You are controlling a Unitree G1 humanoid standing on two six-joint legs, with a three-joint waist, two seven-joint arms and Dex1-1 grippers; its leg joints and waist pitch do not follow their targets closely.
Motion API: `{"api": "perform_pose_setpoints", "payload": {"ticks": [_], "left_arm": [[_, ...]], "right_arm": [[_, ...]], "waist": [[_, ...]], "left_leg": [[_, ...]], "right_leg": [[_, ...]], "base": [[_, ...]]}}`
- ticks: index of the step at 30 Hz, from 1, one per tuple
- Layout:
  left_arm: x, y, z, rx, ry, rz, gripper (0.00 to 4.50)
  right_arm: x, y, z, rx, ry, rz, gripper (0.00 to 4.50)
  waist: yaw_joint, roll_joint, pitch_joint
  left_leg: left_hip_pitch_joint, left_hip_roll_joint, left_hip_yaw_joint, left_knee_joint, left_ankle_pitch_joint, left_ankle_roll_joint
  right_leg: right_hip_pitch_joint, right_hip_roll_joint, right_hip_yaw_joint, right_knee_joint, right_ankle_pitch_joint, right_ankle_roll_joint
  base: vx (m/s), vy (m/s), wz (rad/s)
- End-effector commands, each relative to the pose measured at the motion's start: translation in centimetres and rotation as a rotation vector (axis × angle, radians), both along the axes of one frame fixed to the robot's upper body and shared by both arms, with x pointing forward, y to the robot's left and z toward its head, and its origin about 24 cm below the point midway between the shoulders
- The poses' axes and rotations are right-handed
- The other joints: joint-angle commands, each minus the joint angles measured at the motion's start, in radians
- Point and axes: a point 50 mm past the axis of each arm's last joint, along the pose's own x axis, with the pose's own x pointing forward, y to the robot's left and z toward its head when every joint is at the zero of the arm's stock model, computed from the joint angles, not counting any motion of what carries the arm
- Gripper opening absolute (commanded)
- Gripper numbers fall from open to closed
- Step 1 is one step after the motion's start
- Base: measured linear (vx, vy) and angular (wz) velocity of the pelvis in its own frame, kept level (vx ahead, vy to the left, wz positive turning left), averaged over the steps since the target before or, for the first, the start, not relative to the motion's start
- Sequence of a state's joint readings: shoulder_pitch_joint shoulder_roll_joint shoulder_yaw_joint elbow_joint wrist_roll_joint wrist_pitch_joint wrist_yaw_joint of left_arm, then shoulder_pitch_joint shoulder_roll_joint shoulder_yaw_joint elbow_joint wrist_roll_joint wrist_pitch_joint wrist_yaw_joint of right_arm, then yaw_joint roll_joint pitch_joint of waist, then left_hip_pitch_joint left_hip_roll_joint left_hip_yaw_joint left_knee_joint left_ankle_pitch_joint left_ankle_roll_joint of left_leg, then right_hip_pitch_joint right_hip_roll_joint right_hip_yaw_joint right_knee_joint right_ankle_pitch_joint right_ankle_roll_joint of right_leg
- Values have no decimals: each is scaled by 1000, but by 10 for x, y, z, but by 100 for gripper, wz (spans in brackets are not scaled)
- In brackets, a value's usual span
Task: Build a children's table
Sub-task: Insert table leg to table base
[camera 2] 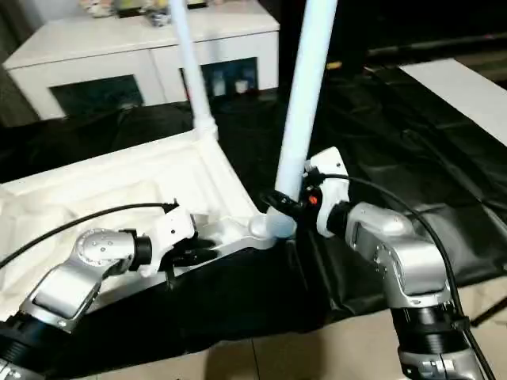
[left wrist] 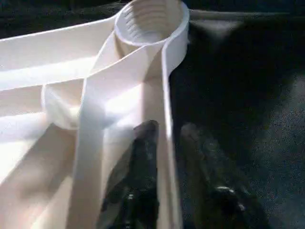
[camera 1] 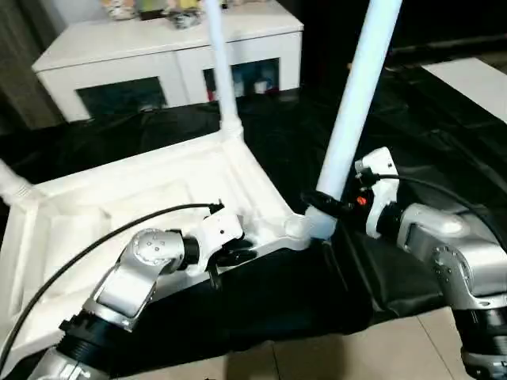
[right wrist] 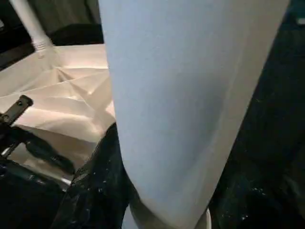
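Black sheet, left jaws loosely astride tabletop rim, right jaws gripping leg.

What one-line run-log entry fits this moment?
left gripper: loosely astride tabletop rim | right gripper: holding leg at near corner socket | far leg: fitted

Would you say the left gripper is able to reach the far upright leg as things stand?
Probably not without moving away: the left gripper is loosely astride the tabletop's rim at the near edge, and the far leg stands at the opposite corner, across the tabletop.
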State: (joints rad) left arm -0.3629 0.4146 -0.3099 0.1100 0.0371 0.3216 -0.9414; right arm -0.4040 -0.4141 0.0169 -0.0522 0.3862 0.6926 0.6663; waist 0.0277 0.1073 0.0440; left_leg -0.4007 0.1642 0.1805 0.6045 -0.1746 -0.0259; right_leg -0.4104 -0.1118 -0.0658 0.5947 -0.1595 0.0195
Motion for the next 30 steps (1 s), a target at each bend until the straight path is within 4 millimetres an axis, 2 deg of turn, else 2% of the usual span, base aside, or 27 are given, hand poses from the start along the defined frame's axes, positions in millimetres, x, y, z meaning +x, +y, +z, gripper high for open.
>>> {"api": "perform_pose_setpoints", "payload": {"ticks": [1,6,11,15,17,23,24,25,27,30], "left_arm": [[3,4,0,7,-5,12,98],[7,3,-6,3,13,14,98],[12,-5,-12,-26,27,27,98],[18,-15,-11,-42,12,19,98],[21,-20,-10,-44,2,12,98],[22,-25,-15,-14,11,-18,98],[22,-25,-17,1,14,-21,98],[22,-24,-19,14,18,-23,98],[21,-20,-24,67,29,-26,69],[20,-15,-28,101,49,-22,49]], "right_arm": [[2,5,5,7,-24,33,186],[6,8,5,10,-33,52,186],[10,9,3,11,-42,50,186],[12,9,4,11,-52,53,186],[12,9,5,10,-55,56,186],[11,5,1,-28,-61,55,186],[12,4,1,-29,-64,49,186],[12,4,0,-29,-65,46,186],[15,4,1,-9,-77,33,186],[17,7,0,15,-80,31,186]], "waist": [[5,-25,-67],[15,-30,-68],[20,-33,-68],[23,-35,-69],[24,-31,-69],[27,-37,-70],[25,-29,-70],[25,-31,-71],[26,-27,-71],[21,-28,-69]], "left_leg": [[23,48,-20,-81,-277,27],[26,49,-18,-81,-275,18],[24,49,-18,-80,-277,16],[24,48,-17,-79,-278,18],[23,48,-18,-79,-274,20],[21,48,-18,-76,-257,28],[21,48,-18,-76,-262,28],[22,48,-18,-76,-264,28],[23,48,-19,-76,-267,29],[22,48,-20,-78,-293,23]], "right_leg": [[38,-34,33,-69,-308,-190],[37,-34,35,-67,-279,-197],[40,-37,35,-69,-296,-195],[39,-36,35,-71,-302,-194],[41,-36,34,-70,-299,-192],[43,-37,33,-71,-295,-191],[42,-36,32,-74,-298,-190],[42,-36,32,-73,-296,-190],[43,-36,32,-71,-292,-194],[43,-36,31,-74,-315,-194]], "base": [[0,0,0],[0,0,0],[0,0,0],[0,0,0],[0,0,0],[0,0,0],[0,0,0],[0,0,0],[0,0,0],[0,0,0]]}}
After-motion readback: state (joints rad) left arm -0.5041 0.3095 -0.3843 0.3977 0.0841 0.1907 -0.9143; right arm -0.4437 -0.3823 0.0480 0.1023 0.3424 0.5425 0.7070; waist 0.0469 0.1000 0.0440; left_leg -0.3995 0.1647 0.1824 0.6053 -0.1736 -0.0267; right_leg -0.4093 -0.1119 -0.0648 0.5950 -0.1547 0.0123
